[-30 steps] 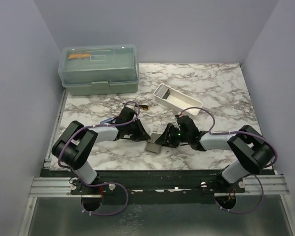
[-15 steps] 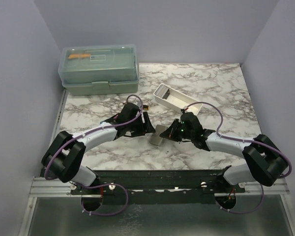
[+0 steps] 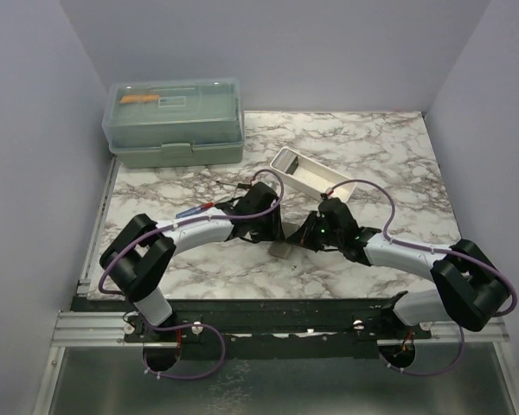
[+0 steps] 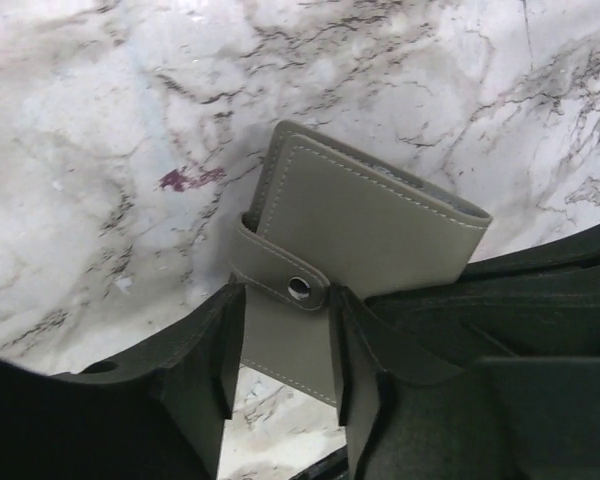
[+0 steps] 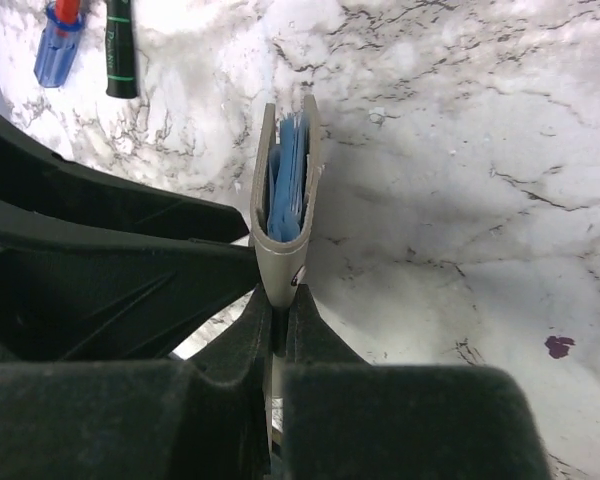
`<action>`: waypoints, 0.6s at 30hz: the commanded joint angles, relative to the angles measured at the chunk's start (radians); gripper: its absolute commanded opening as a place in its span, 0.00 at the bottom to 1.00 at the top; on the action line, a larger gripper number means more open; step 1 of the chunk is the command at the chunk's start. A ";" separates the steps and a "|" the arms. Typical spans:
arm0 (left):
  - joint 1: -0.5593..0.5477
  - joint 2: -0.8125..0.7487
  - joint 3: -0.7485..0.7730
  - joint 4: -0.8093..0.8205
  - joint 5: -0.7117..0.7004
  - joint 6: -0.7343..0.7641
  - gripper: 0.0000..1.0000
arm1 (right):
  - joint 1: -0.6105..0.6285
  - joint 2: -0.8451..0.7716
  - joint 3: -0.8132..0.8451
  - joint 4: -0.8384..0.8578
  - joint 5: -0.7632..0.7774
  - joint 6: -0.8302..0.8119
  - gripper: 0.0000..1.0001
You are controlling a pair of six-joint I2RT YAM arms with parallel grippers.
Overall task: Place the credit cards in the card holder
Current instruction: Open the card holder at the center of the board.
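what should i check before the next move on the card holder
1. Right gripper shut on the card holder, at its edge: ok
2. Blue plastic sleeves inside the holder: ok
3. Snap fastened over the closed holder: ok
4. Left gripper straddling the holder's strap end: ok; firm contact: cannot tell
5. Cards inside: none in view, cannot tell
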 commanded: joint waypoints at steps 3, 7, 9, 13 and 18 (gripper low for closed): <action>0.002 0.102 0.093 -0.185 -0.257 0.044 0.21 | 0.004 -0.078 -0.020 0.015 0.009 -0.003 0.00; 0.034 0.091 0.088 -0.201 -0.219 0.058 0.02 | -0.013 -0.105 -0.071 0.038 0.003 -0.008 0.00; 0.034 0.080 0.086 -0.197 -0.179 0.068 0.00 | -0.035 -0.094 -0.088 0.077 -0.053 -0.020 0.00; 0.034 0.044 0.075 -0.169 -0.050 0.091 0.00 | -0.047 -0.049 -0.071 0.074 -0.106 -0.061 0.03; 0.035 -0.045 0.065 -0.169 0.026 0.116 0.00 | -0.061 0.016 0.049 -0.237 0.064 -0.169 0.55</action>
